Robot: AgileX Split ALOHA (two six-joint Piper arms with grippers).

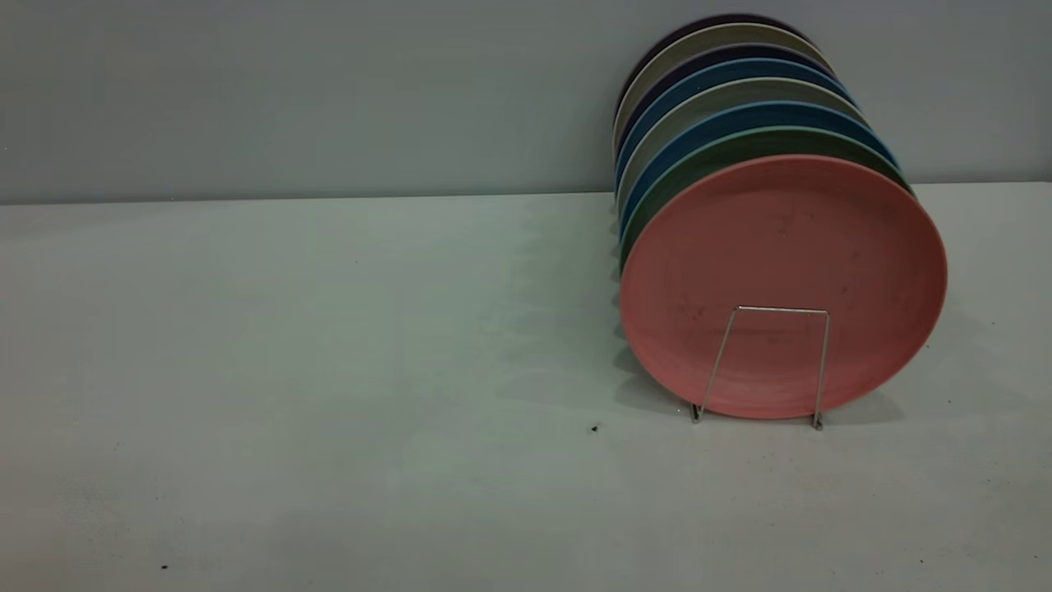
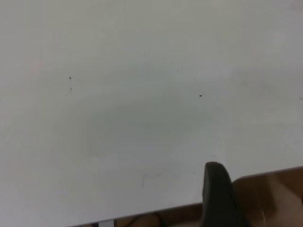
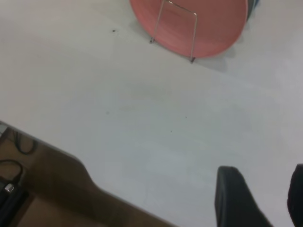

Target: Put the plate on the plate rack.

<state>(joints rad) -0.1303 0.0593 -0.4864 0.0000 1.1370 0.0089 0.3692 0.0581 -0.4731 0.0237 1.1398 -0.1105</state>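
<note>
**Pink plate stands in the rack at the front of the row**

The salmon-pink plate [image 1: 781, 284] stands on edge at the right of the exterior frame, held upright in the plate rack [image 1: 760, 366], whose front wire loop crosses the plate's lower face. It is the frontmost of a row. Directly behind it is one green plate [image 1: 657, 201], then further rims receding toward the upper left: two blue plates [image 1: 649, 168], two pale grey ones, and dark rims at the back whose number cannot be told. One rack is visible. The table [image 1: 288, 370] carries a few dark specks.

No arm appears in the exterior frame. In the right wrist view, the right pincer [image 3: 260, 198] sits at the lower right, fingers spread, well apart from the plate. In the left wrist view, only one dark finger of the left pincer [image 2: 218, 194] shows near the table's edge; whether it is spread cannot be told.
</note>
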